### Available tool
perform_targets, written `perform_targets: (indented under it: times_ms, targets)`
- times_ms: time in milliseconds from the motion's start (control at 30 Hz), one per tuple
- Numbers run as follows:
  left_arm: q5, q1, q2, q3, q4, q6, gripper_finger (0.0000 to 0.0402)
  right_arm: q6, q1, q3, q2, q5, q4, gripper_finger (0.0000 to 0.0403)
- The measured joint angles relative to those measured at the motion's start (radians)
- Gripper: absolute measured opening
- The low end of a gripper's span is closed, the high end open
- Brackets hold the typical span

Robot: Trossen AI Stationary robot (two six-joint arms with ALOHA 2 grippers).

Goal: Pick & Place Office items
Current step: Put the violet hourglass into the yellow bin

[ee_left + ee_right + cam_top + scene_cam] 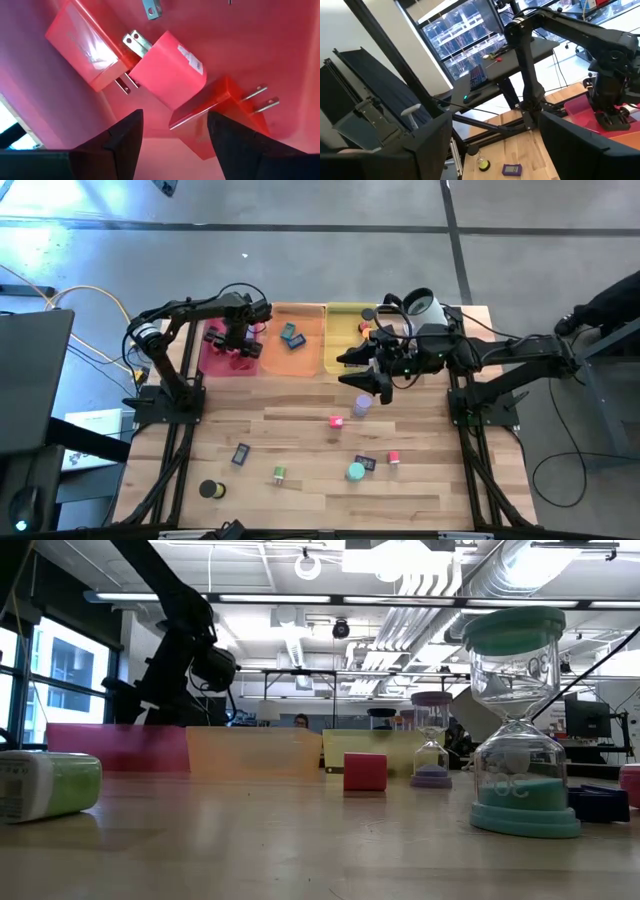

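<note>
My left gripper (238, 348) hangs open over the pink tray (215, 365). In the left wrist view its fingers (125, 137) point down at three red plug cubes (167, 70) lying on the tray floor; the nearest cube (220, 107) lies below the gap. My right gripper (378, 383) is open and empty (495, 145), above the table by the yellow tray (343, 350), near a purple hourglass-shaped piece (360, 405) and a pink cube (336, 420). A teal and a dark blue rectangle (292, 335) lie in the orange tray (300, 360).
Loose pieces stand on the near half of the table: a dark rectangle (240, 453), a green and white block, a black cylinder (210, 489), a teal hourglass-shaped piece (356, 471), another dark rectangle (366, 463), a red cube (394, 458). A white device (420, 308) sits at the far right.
</note>
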Motion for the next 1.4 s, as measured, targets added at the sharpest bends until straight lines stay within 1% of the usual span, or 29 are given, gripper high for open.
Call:
perform_targets:
  times_ms: [133,300,367,467,567,633,700,800,1033,1233,1400]
  targets:
    - [-0.008,0.0,-0.02,0.006,-0.046,0.025,0.022,-0.001,0.006,0.0,0.0,-0.001,0.0,0.0286]
    - [-0.007,-0.001,-0.077,0.063,-0.222,0.057,0.0221,-0.022,0.018,0.0,0.0,0.003,0.0,0.0286]
    - [0.011,-0.01,-0.114,0.092,-0.278,0.062,0.0221,-0.034,0.018,0.0,0.0,0.002,0.0,0.0286]
    - [0.09,-0.031,-0.178,0.133,-0.327,0.079,0.0221,-0.035,0.017,0.0,0.0,-0.005,0.008,0.0286]
    - [0.218,-0.069,-0.255,0.161,-0.335,0.079,0.0222,-0.035,0.017,0.0,-0.001,-0.061,0.016,0.0286]
    - [0.284,-0.102,-0.307,0.173,-0.333,0.077,0.0222,-0.035,0.017,0.0,-0.001,-0.101,0.015,0.0286]
    - [0.325,-0.143,-0.357,0.174,-0.33,0.061,0.0222,-0.034,0.018,0.0,-0.001,-0.142,0.014,0.0286]
    - [0.339,-0.218,-0.427,0.174,-0.329,0.015,0.0222,-0.027,0.03,0.0,-0.001,-0.193,0.014,0.0286]
    - [0.341,-0.436,-0.543,0.174,-0.319,-0.109,0.0222,-0.026,0.102,0.0,-0.001,-0.207,-0.015,0.0286]
    - [0.34,-0.663,-0.576,0.174,-0.198,-0.23,0.0222,0.001,0.165,0.0,-0.001,-0.2,-0.102,0.0286]
    - [0.323,-0.82,-0.57,0.174,-0.065,-0.315,0.0222,0.113,0.21,0.0,-0.001,-0.2,-0.215,0.0286]
